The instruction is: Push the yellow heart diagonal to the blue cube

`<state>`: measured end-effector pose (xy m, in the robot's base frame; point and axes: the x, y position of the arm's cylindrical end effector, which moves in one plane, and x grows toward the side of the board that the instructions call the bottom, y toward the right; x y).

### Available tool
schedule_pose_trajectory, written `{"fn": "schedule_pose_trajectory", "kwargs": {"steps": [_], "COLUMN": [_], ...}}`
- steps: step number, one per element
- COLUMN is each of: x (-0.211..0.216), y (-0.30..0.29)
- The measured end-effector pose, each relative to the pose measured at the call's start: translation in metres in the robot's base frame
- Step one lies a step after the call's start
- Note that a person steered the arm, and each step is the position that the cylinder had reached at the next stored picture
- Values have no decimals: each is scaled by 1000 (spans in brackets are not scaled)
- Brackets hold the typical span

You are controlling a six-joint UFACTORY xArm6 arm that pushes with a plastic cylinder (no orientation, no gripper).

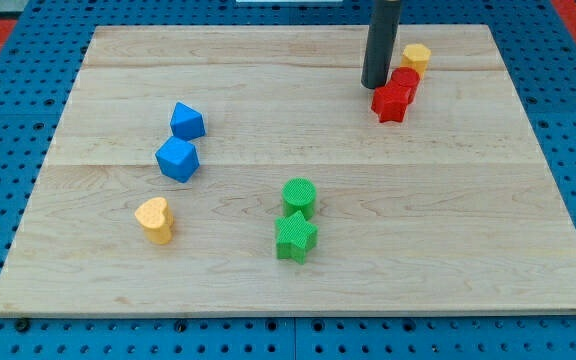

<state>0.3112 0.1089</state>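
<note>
The yellow heart (pixel 154 219) lies on the wooden board at the view's lower left. The blue cube (pixel 178 159) sits just above and to the right of it, a small gap between them. A second blue block (pixel 187 121), triangular, stands just above the cube. My tip (pixel 374 85) is at the view's upper right, far from the heart and the cube, right beside the red star (pixel 391 102).
A red cylinder (pixel 405 80) and a yellow hexagonal block (pixel 416 58) stand by the red star. A green cylinder (pixel 299 197) and a green star (pixel 295 236) stand together at the lower middle. The wooden board (pixel 488 220) lies on a blue pegboard.
</note>
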Motion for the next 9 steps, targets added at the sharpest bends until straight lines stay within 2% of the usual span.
{"fn": "schedule_pose_trajectory", "kwargs": {"steps": [1,2,3,5,6,7,8,9], "x": [65,149,154,247,234,253,280,234], "y": [-23,-121,-178,-288,-293,-247,-336,-331]}}
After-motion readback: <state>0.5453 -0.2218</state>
